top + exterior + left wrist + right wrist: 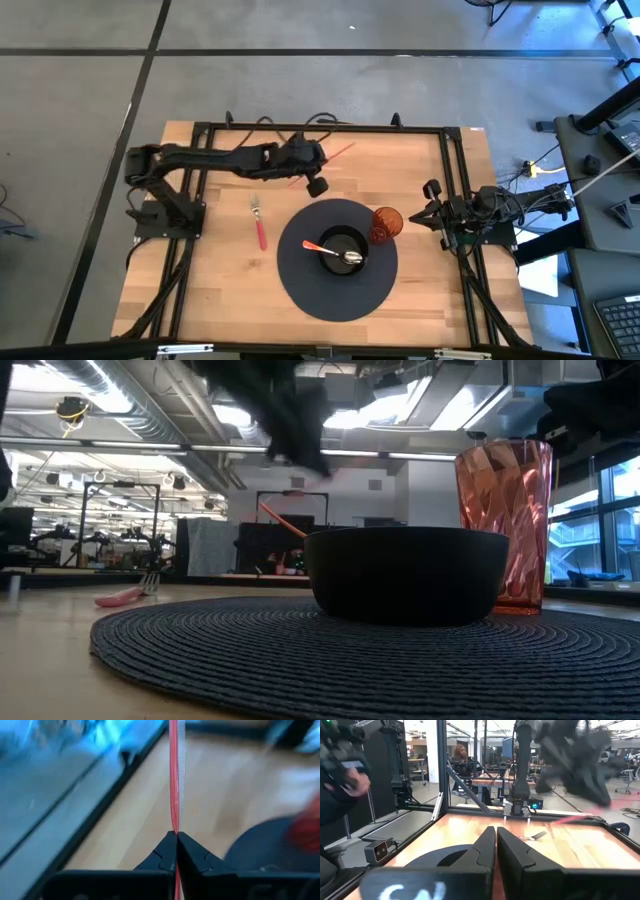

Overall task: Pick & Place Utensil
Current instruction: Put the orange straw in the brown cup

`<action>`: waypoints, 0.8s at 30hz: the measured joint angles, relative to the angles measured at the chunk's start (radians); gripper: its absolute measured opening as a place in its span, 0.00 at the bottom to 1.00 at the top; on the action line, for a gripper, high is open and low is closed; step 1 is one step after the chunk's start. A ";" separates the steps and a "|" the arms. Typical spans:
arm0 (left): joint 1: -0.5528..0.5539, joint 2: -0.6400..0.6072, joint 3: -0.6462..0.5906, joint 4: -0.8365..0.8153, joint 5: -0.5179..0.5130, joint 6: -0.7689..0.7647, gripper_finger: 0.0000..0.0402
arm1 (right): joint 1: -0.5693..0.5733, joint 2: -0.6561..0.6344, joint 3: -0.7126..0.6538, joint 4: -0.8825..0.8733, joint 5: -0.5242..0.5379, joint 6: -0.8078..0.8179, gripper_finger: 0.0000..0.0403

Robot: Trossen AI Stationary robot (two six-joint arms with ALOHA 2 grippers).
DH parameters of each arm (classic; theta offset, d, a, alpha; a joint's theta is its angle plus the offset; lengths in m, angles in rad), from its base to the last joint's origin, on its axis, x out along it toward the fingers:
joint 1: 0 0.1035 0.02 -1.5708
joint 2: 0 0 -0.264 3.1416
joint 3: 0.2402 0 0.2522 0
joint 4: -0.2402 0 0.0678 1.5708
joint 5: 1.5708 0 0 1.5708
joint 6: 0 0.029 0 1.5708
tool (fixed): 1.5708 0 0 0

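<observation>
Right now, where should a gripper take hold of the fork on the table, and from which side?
Grip the fork on its pink handle, coming straight down from above. It lies flat on the bare wood left of the round mat, tines toward the far edge, with free space on both sides, so the fingers should probably close across the narrow handle.

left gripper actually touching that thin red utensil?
Touching. Left wrist view: the left gripper has its dark fingers pinched shut on the thin red utensil, which sticks straight out from between them.
</observation>
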 joint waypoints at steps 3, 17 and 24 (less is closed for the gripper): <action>-0.075 -0.055 0.000 0.121 0.010 0.063 0.00 | 0.000 0.000 0.000 0.008 0.000 0.002 0.04; -0.330 -0.002 0.000 0.714 0.258 0.364 0.00 | 0.000 0.007 0.000 0.059 -0.056 0.088 0.04; -0.334 0.090 0.000 0.885 0.317 0.335 0.00 | 0.010 0.119 0.000 0.198 -0.101 0.095 0.09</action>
